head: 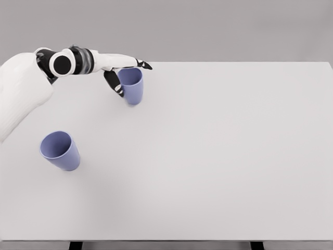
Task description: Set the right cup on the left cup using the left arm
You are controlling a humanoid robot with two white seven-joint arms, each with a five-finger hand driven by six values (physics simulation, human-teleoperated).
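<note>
Two blue-violet cups are in the head view. One cup (60, 151) stands alone on the white table (218, 156) at the near left, its mouth open upward. The other cup (134, 91) is at the far left, near the table's back edge. My left hand (130, 77) is shut on this far cup: the thumb runs down its left side and the fingers (140, 64) reach across its rim from behind. Whether this cup rests on the table or hangs just above it is unclear. The white left arm (21, 88) comes in from the left edge.
The table's back edge runs just behind the held cup, and its front edge lies along the bottom of the picture. Nothing else stands on the table.
</note>
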